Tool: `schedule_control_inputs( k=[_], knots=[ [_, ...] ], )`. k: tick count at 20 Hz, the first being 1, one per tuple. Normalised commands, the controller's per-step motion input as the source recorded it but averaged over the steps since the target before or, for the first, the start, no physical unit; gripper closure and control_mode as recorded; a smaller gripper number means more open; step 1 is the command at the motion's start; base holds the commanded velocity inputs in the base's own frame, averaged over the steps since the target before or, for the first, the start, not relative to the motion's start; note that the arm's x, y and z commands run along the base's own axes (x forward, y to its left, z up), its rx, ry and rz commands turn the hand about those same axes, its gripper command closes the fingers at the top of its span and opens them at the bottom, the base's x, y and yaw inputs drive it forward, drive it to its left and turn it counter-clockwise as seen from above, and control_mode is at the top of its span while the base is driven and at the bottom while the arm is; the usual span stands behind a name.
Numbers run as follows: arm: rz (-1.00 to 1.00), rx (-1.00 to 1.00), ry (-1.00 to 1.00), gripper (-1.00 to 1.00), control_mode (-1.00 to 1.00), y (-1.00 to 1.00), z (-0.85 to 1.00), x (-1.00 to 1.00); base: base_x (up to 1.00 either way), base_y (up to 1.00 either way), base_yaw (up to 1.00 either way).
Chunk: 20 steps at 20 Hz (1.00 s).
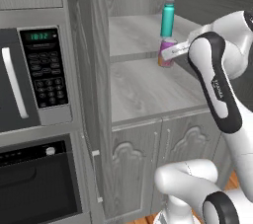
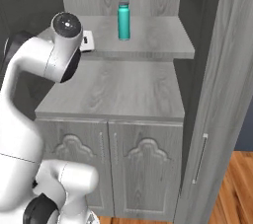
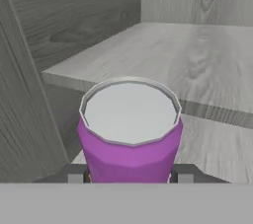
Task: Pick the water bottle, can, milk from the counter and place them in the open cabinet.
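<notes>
A: Well, left base view first: the can (image 1: 166, 53) hangs in the fingers (image 1: 170, 54) high over the lower shelf (image 1: 148, 90) of the cabinet (image 1: 94, 70), the bottle (image 1: 167, 18) up at twelve o'clock on the upper shelf.

B: Right base view?

A: Bottle (image 2: 123, 18) upright, well back. Keep clear of it.

B: Hand view?

A: Fingers (image 3: 131, 173) closed narrow on the can (image 3: 130, 129), one at each side. I'd move it in over the upper shelf, lower it straight, level, until it sits, then let go.
</notes>
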Motion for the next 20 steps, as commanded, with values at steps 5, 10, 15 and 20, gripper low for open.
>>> schedule_control_inputs(
  k=[5, 10, 15, 20],
  knots=[
    [-0.2, 0.0, -0.17, 1.0, -1.0, 0.11, 0.15, 0.32, 0.0, 0.0, 0.0],
    [-0.16, 0.0, -0.12, 1.0, -1.0, 0.12, 0.11, 0.36, 0.0, 0.0, 0.0],
    [-0.12, 0.04, 0.0, 1.0, -1.0, 0.0, 0.21, 0.31, 0.0, 0.0, 0.0],
    [-0.08, 0.06, 0.02, 1.0, -1.0, 0.0, 0.3, 0.03, 0.0, 0.0, 0.0]
  ],
)
